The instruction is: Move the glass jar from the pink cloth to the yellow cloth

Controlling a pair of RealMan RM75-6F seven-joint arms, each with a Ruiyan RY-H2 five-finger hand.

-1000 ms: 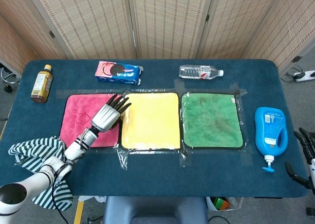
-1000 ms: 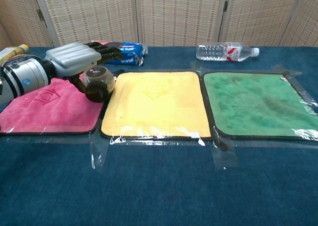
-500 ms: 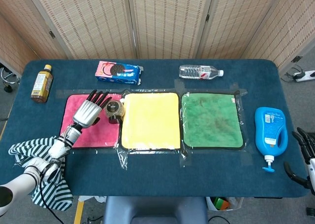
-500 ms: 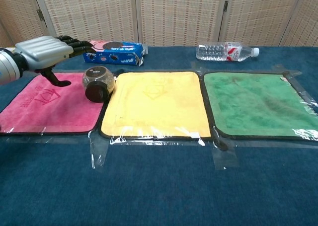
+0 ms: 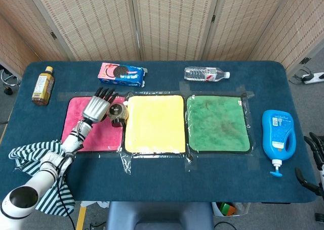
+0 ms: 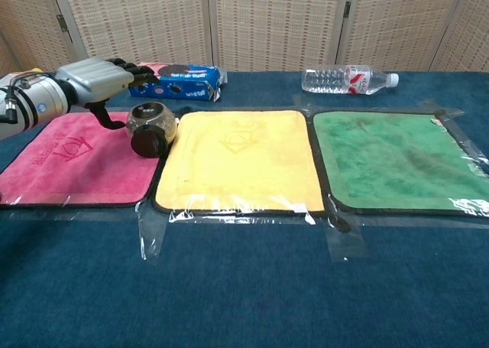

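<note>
The glass jar (image 5: 118, 112) (image 6: 151, 128) lies on its side at the right edge of the pink cloth (image 5: 81, 134) (image 6: 72, 160), black lid toward the front, right beside the yellow cloth (image 5: 154, 124) (image 6: 241, 160). My left hand (image 5: 96, 108) (image 6: 98, 82) hovers just left of and behind the jar, fingers stretched out and thumb hanging down close to the glass. It holds nothing. Only the dark fingers of my right hand (image 5: 313, 162) show, at the head view's right edge, spread apart with nothing in them.
A green cloth (image 5: 217, 123) (image 6: 397, 160) lies right of the yellow one. A cookie box (image 5: 121, 74), a water bottle (image 5: 206, 74) and a brown bottle (image 5: 43, 85) lie along the back. A blue detergent bottle (image 5: 278, 139) lies at the right, a striped cloth (image 5: 38, 162) at the front left.
A second ago my left hand was over the jar. It pulled away to the left, then came back toward the jar. The jar has stayed at the pink cloth's right edge.
</note>
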